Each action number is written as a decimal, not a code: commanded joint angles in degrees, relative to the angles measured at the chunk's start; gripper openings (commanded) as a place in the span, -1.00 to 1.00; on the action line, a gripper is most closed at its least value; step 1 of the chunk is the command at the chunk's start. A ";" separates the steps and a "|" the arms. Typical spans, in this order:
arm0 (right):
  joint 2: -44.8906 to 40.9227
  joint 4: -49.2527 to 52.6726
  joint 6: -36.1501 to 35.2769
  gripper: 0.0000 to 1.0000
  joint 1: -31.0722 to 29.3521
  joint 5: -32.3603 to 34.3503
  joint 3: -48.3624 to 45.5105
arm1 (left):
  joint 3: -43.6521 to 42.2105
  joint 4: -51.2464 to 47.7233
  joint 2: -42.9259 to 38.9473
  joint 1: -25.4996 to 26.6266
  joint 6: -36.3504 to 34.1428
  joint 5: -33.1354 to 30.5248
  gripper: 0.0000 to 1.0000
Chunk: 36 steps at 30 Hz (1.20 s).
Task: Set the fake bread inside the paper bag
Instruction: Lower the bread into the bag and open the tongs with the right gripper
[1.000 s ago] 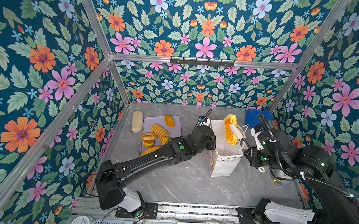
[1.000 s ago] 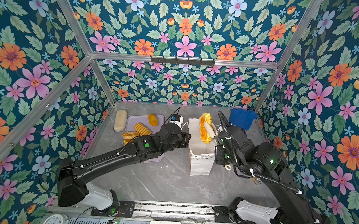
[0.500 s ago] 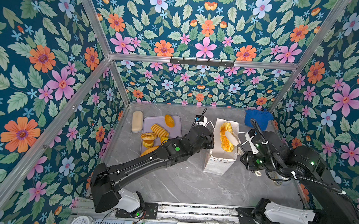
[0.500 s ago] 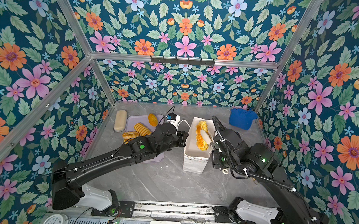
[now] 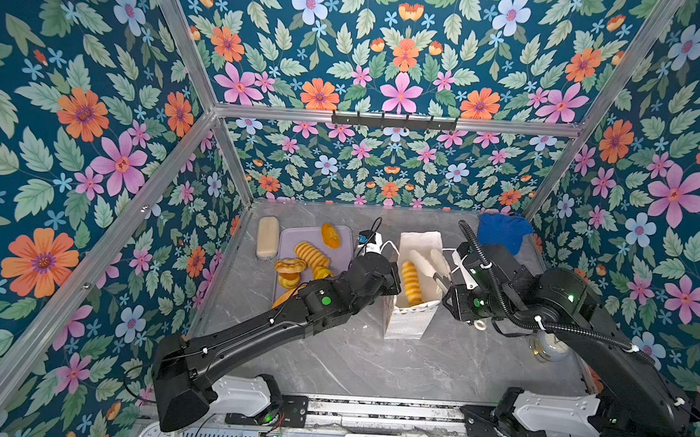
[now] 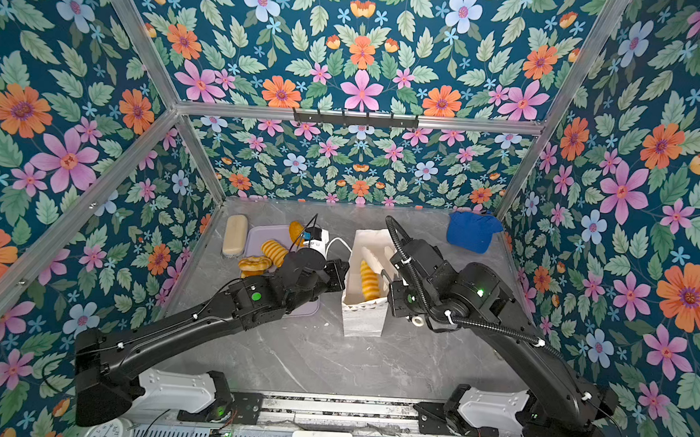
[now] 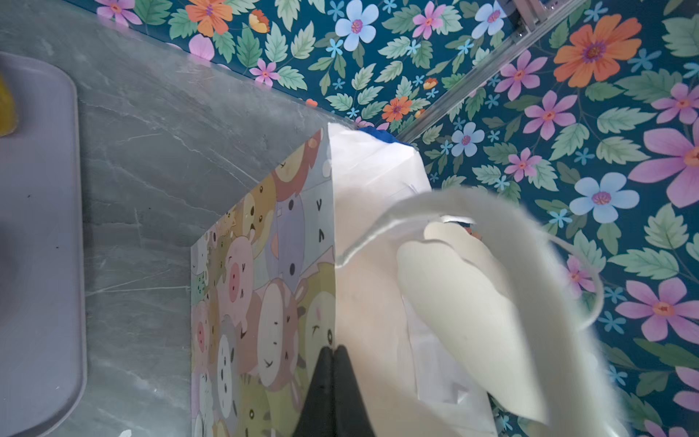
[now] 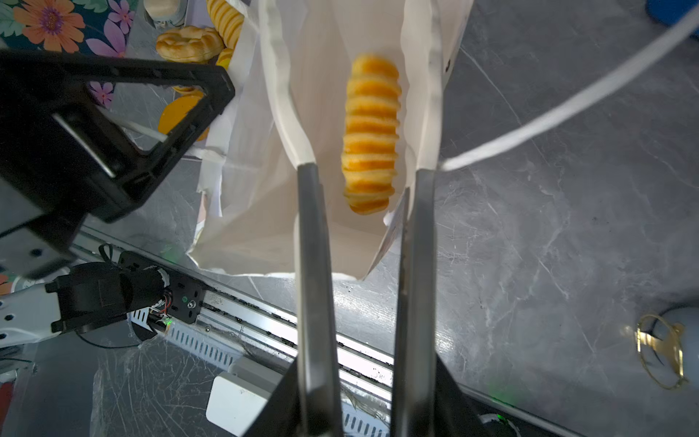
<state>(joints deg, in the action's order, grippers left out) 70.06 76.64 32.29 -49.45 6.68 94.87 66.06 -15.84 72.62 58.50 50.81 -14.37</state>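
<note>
**A:** And it was in! A second earlier the ridged loaf [image 8: 370, 132] had sat high at the mouth, pinched by the right claw [image 8: 366, 170]. At this moment it lay down inside the paper gift bag [image 5: 406, 323], against the inner wall.

**B:** The bag had travelled too, hadn't it?

**A:** It had. It slid a little toward the left edge of the grey marble table [image 5: 373, 362] and stood about mid-table.

**B:** Give me the count.

**A:** One bag, one loaf inside it. One lilac tray [image 5: 293, 237] lay toward the far left corner. At least five pastries showed on it, among them an oval bun [image 5: 330, 235], a second ridged loaf [image 5: 312, 254] and a ring-shaped pastry [image 5: 290, 266]. The rest were partly hidden behind the left arm. One beige bar [image 5: 267, 236] lay just beside the tray, nearer the left edge. One blue cloth cap [image 5: 503, 233] sat in the far right corner.

**B:** And the claws?

**A:** The right claw was spread partway and empty, its fingertips right at the bag's rim. The left claw [image 7: 332, 350] was pressed together on that rim, pinching the paper where the cartoon-animal side met the white inside.
</note>
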 commanded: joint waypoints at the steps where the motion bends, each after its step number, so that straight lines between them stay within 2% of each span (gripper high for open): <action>1: 0.36 -1.67 -0.38 -0.18 -0.12 1.23 0.92 | -1.46 -0.16 -1.57 -1.09 0.43 -0.58 -1.00; 7: -0.48 -3.73 -0.83 -0.27 -0.12 0.51 2.43 | -3.01 0.63 -2.97 -3.59 0.10 1.91 -1.00; 12: -1.03 -2.18 -2.02 -0.29 0.34 3.60 7.18 | -2.35 0.46 -3.44 -5.77 -0.84 4.19 -1.00; 16: -0.40 -0.99 -3.62 -0.34 1.02 3.15 10.67 | -2.50 0.28 -3.51 -7.66 -1.41 6.46 -1.00; 22: -5.94 -3.47 -2.88 -0.41 0.32 -0.30 2.07 | -2.51 1.05 -2.58 -8.60 -1.83 8.33 -1.00; 26: -9.11 -2.40 -1.41 -0.45 -4.51 1.32 -2.62 | -2.26 1.31 -2.29 -8.67 -1.84 8.64 -0.96; 31: -10.89 -2.03 0.10 -0.48 -12.28 1.78 -5.17 | -2.26 1.29 -2.64 -8.73 -1.81 8.79 -0.76; 36: -10.49 -2.81 0.76 -0.49 -16.60 1.41 -7.88 | -2.69 0.91 -3.38 -8.74 -1.93 8.44 -0.82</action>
<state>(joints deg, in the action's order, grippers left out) 59.31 75.18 31.81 -64.40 7.73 87.72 63.44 -15.05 69.67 49.80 49.50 -5.91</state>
